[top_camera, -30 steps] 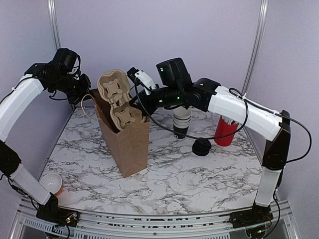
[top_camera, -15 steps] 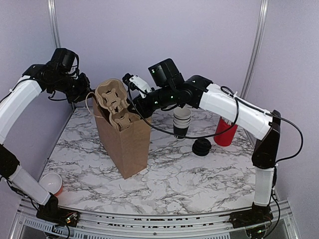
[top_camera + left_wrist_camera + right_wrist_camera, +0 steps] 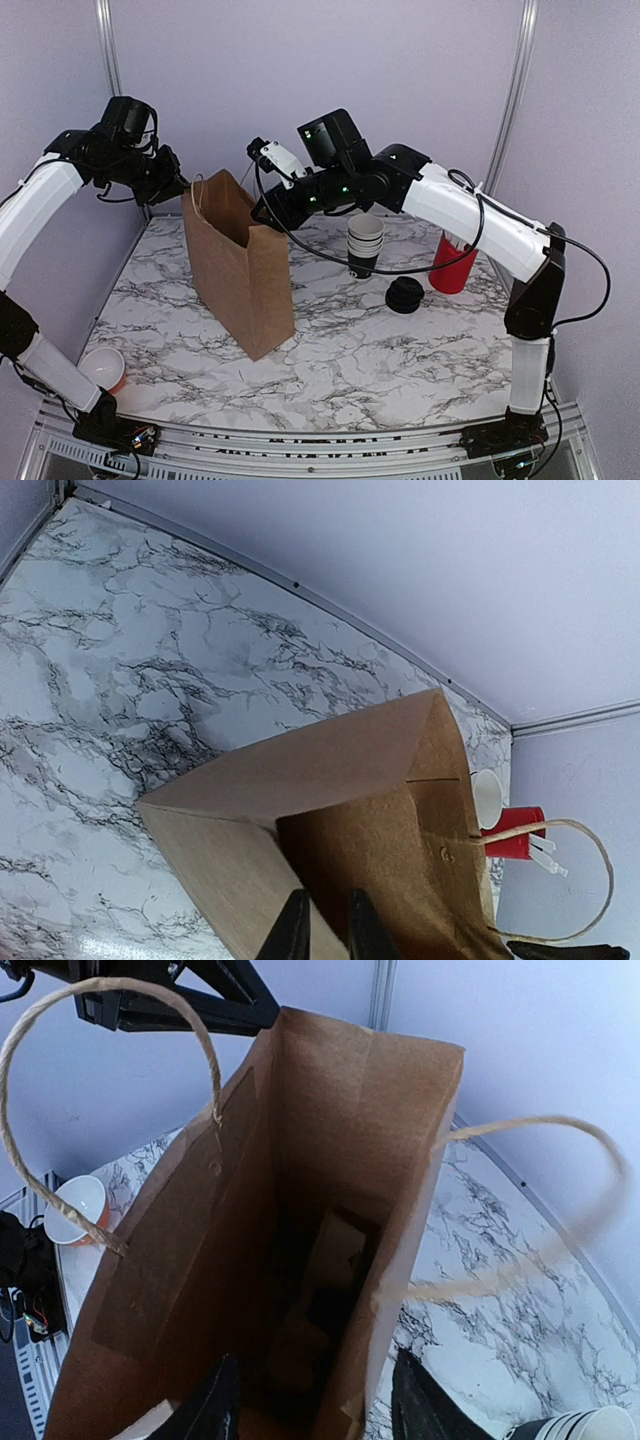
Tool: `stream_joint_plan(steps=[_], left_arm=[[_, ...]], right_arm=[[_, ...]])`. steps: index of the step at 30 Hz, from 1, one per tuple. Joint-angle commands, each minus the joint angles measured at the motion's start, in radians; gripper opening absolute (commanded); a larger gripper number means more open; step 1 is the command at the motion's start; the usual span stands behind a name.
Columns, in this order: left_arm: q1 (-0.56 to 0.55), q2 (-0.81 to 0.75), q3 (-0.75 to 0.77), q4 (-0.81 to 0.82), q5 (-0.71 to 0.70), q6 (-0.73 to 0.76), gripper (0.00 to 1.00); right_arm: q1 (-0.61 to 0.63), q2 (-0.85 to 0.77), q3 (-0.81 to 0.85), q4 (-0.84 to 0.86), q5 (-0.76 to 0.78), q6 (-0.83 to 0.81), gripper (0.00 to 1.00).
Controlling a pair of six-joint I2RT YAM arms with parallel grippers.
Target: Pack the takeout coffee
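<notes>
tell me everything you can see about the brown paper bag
The brown paper bag is plain kraft, creased, standing upright and open-mouthed on the marble table, left of centre. Two twisted paper-cord handles loop from its rim. Deep inside lies a tan cardboard piece. The left claw sits at its far rim corner; the open right claw hovers over its mouth.

We find no text, label, brand or number we can read in any view. The brown paper bag (image 3: 240,270) shows plain faces; any print on the stacked cups (image 3: 365,243) or red cup (image 3: 452,265) is too small to make out.
</notes>
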Motion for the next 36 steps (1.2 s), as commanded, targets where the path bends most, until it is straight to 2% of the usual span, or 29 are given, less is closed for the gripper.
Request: stream_joint_plan(steps=[1, 5, 9, 14, 19, 20, 21, 27, 29, 34, 36], left_arm=[[-0.002, -0.028, -0.012, 0.035, -0.001, 0.018, 0.15], [-0.001, -0.028, -0.014, 0.042, 0.005, 0.022, 0.17], [-0.002, -0.028, -0.002, 0.053, -0.003, 0.034, 0.22], [-0.002, -0.03, 0.035, 0.058, -0.03, 0.068, 0.28], [0.001, -0.065, 0.051, 0.084, -0.079, 0.105, 0.39], [0.001, -0.073, 0.052, 0.089, -0.088, 0.113, 0.42], [0.001, -0.082, 0.053, 0.092, -0.101, 0.121, 0.45], [0.011, -0.17, 0.02, 0.127, -0.205, 0.183, 0.69], [0.02, -0.209, -0.018, 0.148, -0.236, 0.197, 0.8], [0.047, -0.326, -0.177, 0.231, -0.293, 0.223, 0.98], [0.061, -0.371, -0.254, 0.272, -0.298, 0.224, 0.99]], right_arm=[[0.026, 0.014, 0.053, -0.004, 0.046, -0.004, 0.51], [0.05, 0.002, 0.06, 0.018, 0.05, -0.015, 0.53], [0.085, -0.025, 0.071, 0.046, 0.055, -0.031, 0.6], [0.094, -0.093, 0.048, 0.098, 0.05, -0.029, 0.74], [0.095, -0.193, -0.052, 0.166, 0.081, -0.029, 0.85], [0.094, -0.208, -0.069, 0.172, 0.1, -0.029, 0.96], [0.093, -0.222, -0.084, 0.176, 0.115, -0.029, 0.99], [0.039, -0.36, -0.294, 0.269, 0.158, 0.011, 1.0], [0.004, -0.42, -0.392, 0.31, 0.169, 0.043, 1.0], [-0.083, -0.569, -0.638, 0.375, 0.214, 0.102, 1.0], [-0.122, -0.608, -0.712, 0.37, 0.215, 0.138, 1.0]])
